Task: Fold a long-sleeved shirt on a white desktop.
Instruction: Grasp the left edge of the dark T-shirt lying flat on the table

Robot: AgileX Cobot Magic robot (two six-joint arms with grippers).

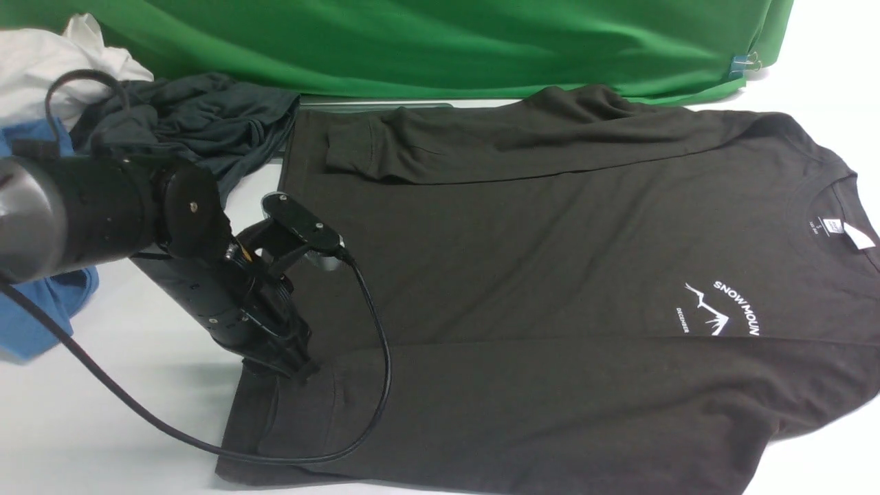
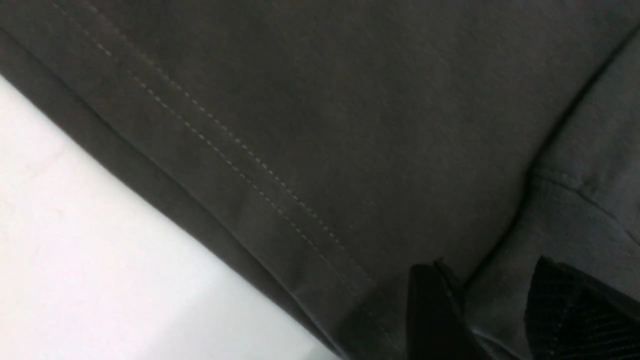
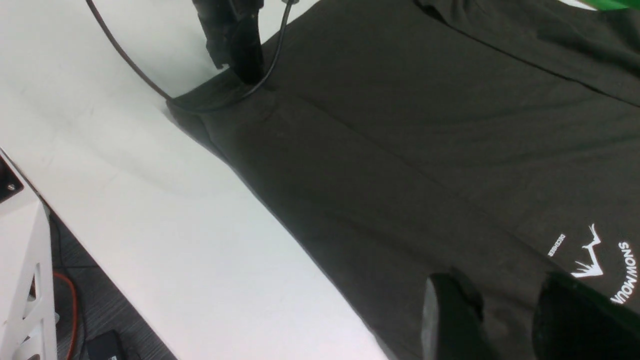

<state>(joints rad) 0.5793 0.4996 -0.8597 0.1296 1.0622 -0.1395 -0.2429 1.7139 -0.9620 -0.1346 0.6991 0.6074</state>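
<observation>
At far left the front view shows us a blue garment (image 1: 34, 309) and a slate-grey garment (image 1: 206, 124) bunched on the white desktop (image 1: 103, 426). Next comes the left gripper (image 1: 297, 368), tipped down onto the long-sleeved shirt (image 1: 550, 240) near its hem. Only the left wrist view shows us its jaws parted, nothing pinched. The shirt lies spread flat, sleeves folded in, collar to the right. The front view misses the right gripper (image 3: 500, 282). Its own wrist view shows it released above the shirt, near the white print (image 3: 600, 260).
</observation>
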